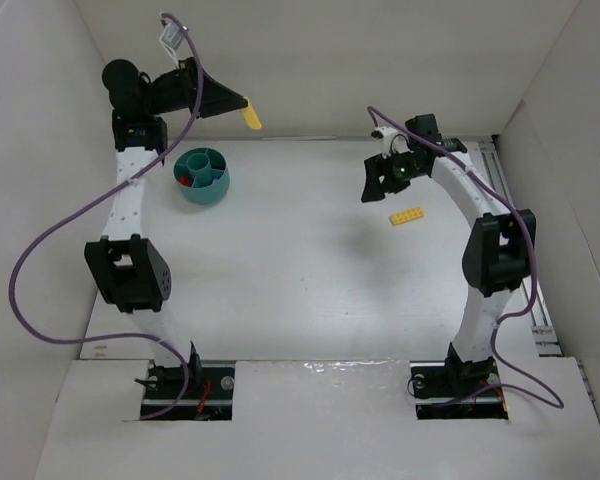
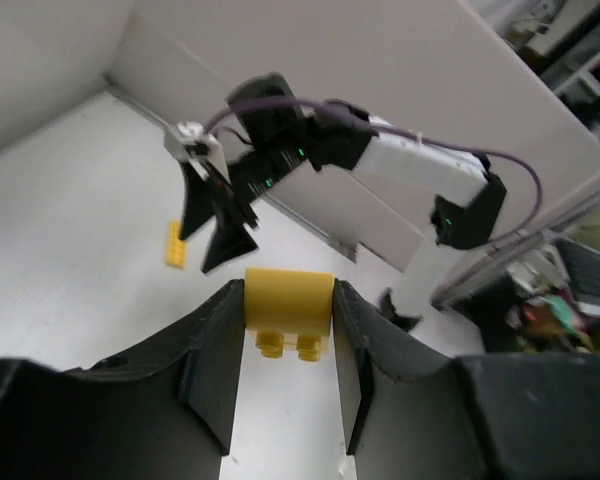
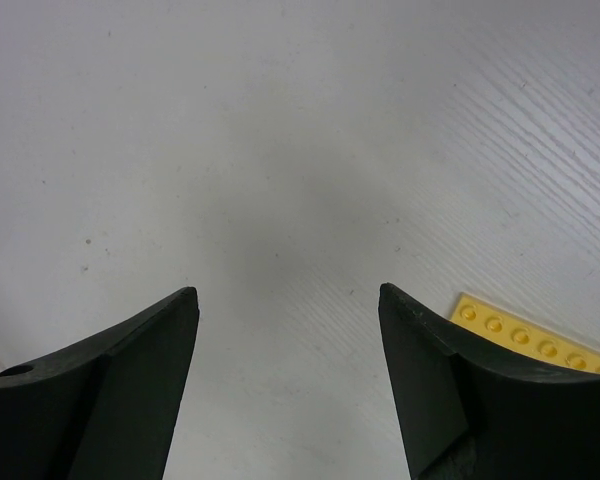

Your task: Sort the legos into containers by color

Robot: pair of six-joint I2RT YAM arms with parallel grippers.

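Left wrist view puts the left gripper (image 2: 288, 298) first: its two black fingers (image 2: 212, 350) are clamped on a small yellow brick (image 2: 288, 300), one on each side, with the brick's two studs pointing down between them. Past the fingertips, across the white table (image 2: 70, 200), the right arm (image 2: 410, 165) reaches in. Its gripper (image 2: 218, 228) hangs over the surface with its fingers pointing down, and a flat yellow plate (image 2: 175, 243) lies just to the left of those fingers.

From the top external camera, the left gripper (image 1: 242, 104) is raised near the far wall (image 1: 330, 60), and the yellow brick (image 1: 251, 118) sticks out of its tips. The teal bowl (image 1: 202, 197) sits on the table back from those fingertips, toward the arm's base and a little to the left, apart from the brick. Its inside is split into compartments, and one on the left holds red bits (image 1: 183, 180) too small to make out. A purple cable (image 1: 40, 250) loops wide off the left arm's outer side.

Right wrist view shows the right gripper (image 3: 285, 292) with its fingers (image 3: 110, 390) spread wide apart, only bare table between them. The yellow plate (image 3: 535, 335) lies flat just outside the right-hand finger, studs up, and that finger covers its near edge. From above, the same plate (image 1: 406, 215) rests just beside the right gripper (image 1: 380, 180), on the side toward its arm's base, well apart from the bowl.
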